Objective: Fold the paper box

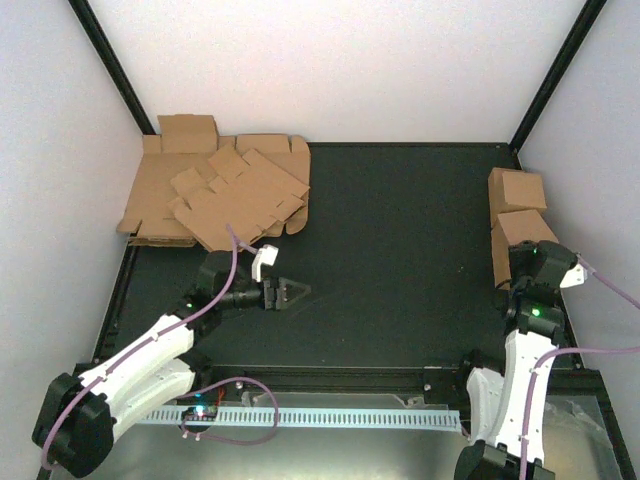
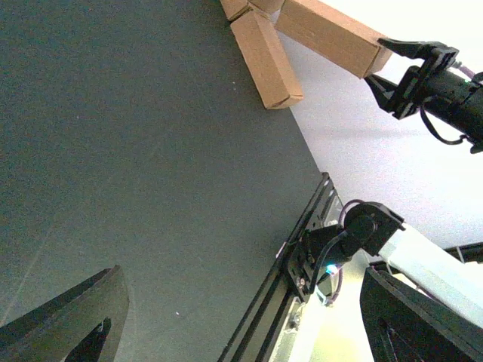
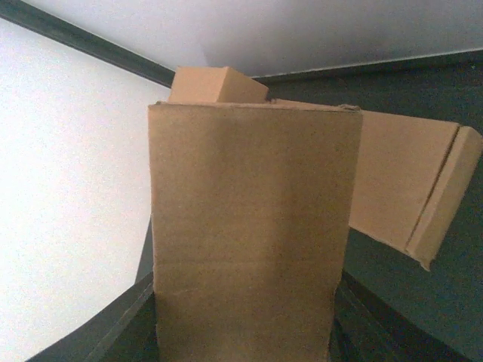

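You are risking a slip here: the long brown corrugated cardboard paper box (image 3: 249,226) is being held by 1 end only, so it may be twisting loose, its flaps springing open, or knocking the 2 other folded brown cartons (image 3: 400,181) just beside it at the right edge of the black bench (image 1: 400,230). Your right gripper (image 2: 392,68) is clamping that end, jaws about halfway apart. Your left gripper (image 1: 287,293) is hovering wide open and empty, near the stack of flat brown blanks (image 1: 215,195) at the far left.
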